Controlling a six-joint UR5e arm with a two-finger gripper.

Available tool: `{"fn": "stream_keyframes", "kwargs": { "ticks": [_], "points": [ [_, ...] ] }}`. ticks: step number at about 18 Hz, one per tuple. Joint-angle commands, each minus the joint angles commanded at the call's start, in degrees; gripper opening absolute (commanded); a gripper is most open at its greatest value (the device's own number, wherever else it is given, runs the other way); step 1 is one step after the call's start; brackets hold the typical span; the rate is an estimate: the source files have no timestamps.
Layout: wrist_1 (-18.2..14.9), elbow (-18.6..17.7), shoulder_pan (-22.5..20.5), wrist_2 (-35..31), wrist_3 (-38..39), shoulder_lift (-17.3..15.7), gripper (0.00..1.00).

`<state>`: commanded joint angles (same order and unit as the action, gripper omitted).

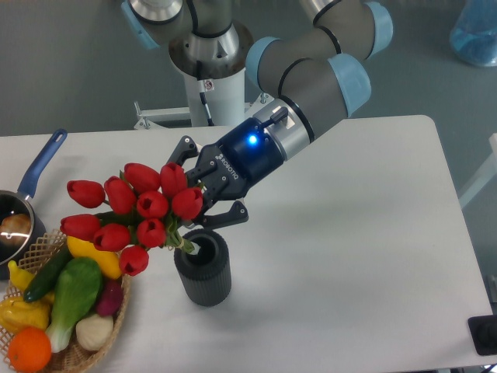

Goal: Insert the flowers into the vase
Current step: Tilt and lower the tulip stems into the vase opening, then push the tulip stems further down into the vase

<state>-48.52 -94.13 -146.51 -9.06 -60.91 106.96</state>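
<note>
- Nearest, the dark ribbed vase [203, 276] stands on the white table [349, 256], right of the wicker basket [116, 311].
- The red tulips [132, 214] lean left over it, their stem ends just inside the mouth.
- Farther back, my gripper [208, 196] pinches the stems.
- Insertion is half done, I judge; next I should tip the bunch upright and lower it.
</note>
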Motion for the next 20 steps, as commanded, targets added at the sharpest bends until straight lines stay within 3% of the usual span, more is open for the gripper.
{"fn": "stream_keyframes", "kwargs": {
  "ticks": [5,8,20],
  "points": [
    [0.00,-1.23,-1.06,0.62,-0.87,0.09,0.41],
    [0.00,-3.95,-1.76,0.79,-4.65,0.09,0.40],
    [-0.09,-5.71,-2.11,1.67,-9.66,2.29,0.41]
  ]
}}
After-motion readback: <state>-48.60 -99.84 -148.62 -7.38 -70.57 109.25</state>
